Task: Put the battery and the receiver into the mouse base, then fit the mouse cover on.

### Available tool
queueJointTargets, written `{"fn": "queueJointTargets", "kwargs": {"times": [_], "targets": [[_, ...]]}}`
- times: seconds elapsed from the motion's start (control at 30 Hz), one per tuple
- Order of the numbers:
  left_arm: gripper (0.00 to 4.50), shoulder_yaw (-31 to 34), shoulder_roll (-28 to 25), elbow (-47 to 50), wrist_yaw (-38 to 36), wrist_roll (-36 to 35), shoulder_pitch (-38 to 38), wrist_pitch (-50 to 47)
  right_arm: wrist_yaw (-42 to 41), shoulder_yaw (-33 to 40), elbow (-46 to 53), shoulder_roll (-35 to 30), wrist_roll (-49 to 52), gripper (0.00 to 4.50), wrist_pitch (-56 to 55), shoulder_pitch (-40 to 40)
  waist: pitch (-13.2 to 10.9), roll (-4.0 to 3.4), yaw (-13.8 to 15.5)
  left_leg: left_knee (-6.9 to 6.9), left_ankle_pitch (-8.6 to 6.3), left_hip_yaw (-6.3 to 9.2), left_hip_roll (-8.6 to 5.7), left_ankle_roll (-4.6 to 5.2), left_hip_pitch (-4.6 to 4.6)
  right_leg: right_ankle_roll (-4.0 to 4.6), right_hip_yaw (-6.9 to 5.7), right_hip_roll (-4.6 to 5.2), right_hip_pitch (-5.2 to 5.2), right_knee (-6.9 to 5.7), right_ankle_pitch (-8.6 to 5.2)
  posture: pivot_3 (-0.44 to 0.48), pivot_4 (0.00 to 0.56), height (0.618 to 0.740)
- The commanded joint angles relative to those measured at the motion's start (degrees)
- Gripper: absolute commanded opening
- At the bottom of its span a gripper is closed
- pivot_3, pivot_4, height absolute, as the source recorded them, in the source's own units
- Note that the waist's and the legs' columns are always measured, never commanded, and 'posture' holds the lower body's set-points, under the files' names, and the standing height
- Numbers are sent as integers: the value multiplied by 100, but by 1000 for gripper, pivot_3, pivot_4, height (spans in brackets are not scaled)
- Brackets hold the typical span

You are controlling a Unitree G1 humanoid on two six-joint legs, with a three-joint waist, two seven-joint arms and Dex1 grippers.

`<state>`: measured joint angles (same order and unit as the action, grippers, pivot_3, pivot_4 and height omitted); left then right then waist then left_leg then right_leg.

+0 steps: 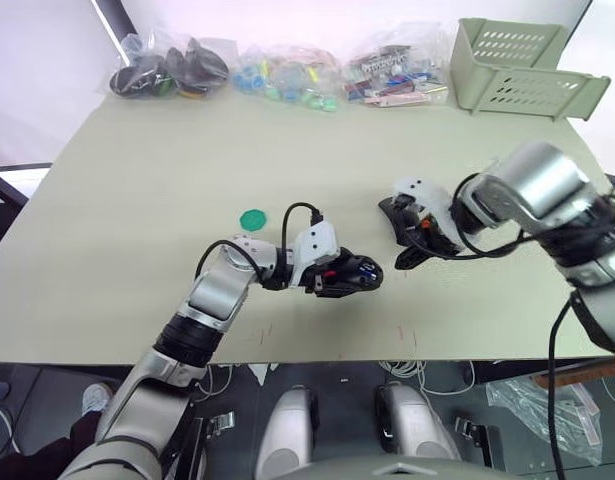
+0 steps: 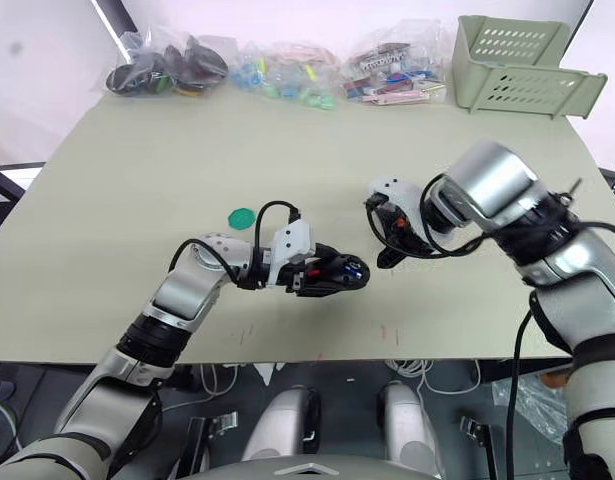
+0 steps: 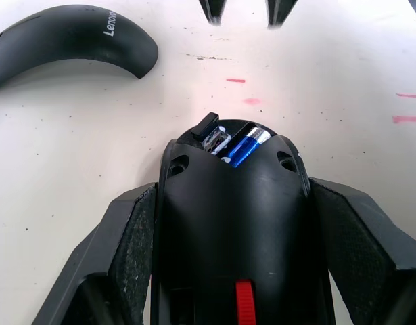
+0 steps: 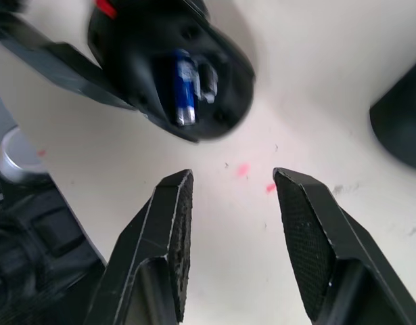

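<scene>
mouse base (image 3: 231,223): matte black oval body, red scroll wheel, clamped between left gripper (image 3: 228,271) padded fingers, near front table edge
battery (image 3: 243,145): glossy blue cylinder, silvery end, seated in base slot
receiver (image 3: 216,140): tiny metal-tipped plug, in slot just beside battery
mouse cover (image 3: 65,44): smooth curved black shell, pale lettering, lying on table apart from base
right gripper (image 4: 235,217): textured black fingers partly open, empty, above table near base
table (image 1: 137,200): pale matte top, faint red marks
</scene>
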<state>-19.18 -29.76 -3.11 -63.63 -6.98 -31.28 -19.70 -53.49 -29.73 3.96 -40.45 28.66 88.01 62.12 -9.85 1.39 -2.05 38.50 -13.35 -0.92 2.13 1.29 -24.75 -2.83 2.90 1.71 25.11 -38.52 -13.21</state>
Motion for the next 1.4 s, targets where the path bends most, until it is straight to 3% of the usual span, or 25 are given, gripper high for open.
{"fn": "queueJointTargets", "kwargs": {"times": [0.03,0.13,0.23,0.3,0.47,0.5,0.6,0.63,0.7,1.4], "targets": [[2974,24,-77,-144,-34,74,-40,74,473,881,1028,-197,-136,1974,-954,-922,2,3,5,0,0,3,0,0,1,0,-3,-1,-4,3,0,0,150,740],[2974,18,-114,-193,-96,82,-64,113,935,1708,1477,195,-107,1974,-1589,-1784,0,1,-21,0,0,-7,0,0,2,-1,8,-2,-2,5,0,0,150,740],[2974,-24,-159,-221,-178,110,-63,158,1169,1784,2059,308,-333,1974,-2557,-2812,2,3,-8,-3,0,-5,2,0,5,-2,9,-8,-4,5,0,0,150,740],[2974,-35,-173,-235,-204,116,-55,185,1282,1742,2177,407,-457,1974,-2933,-3092,1,2,-11,-5,0,-2,5,0,4,-2,8,-11,-4,9,-1,0,150,740],[2974,-47,-196,-286,-220,143,-57,230,1965,2302,1998,1529,-244,1974,-3242,-3497,2,4,-20,-4,0,-11,10,0,12,-2,18,-20,-3,3,0,0,150,740],[2974,-49,-201,-289,-223,148,-59,234,2003,2244,1942,1556,-337,1585,-3365,-3558,2,4,-18,-4,0,-7,12,0,12,-1,15,-21,-4,4,0,0,150,740],[2974,-57,-204,-303,-219,165,-57,244,2055,2178,1870,1710,-421,984,-3614,-3669,2,4,-12,-5,0,-7,12,0,8,0,15,-21,-3,6,0,0,150,740],[2974,-60,-197,-310,-209,169,-62,239,2053,2098,1851,1765,-484,461,-3807,-3714,2,4,-12,-5,0,-7,12,0,7,0,15,-21,-4,9,-1,0,150,740],[2974,-61,-200,-313,-200,172,-65,232,2094,2044,1808,1897,-536,68,-4057,-3780,2,4,-20,-5,0,-12,12,0,9,0,18,-21,-4,11,0,0,150,740],[2974,-66,-270,-261,-206,187,-45,180,2178,1924,1457,2196,-765,68,-4445,-4206,3,4,-20,-5,0,-9,13,0,12,0,17,-24,-4,6,0,0,150,740]]}}
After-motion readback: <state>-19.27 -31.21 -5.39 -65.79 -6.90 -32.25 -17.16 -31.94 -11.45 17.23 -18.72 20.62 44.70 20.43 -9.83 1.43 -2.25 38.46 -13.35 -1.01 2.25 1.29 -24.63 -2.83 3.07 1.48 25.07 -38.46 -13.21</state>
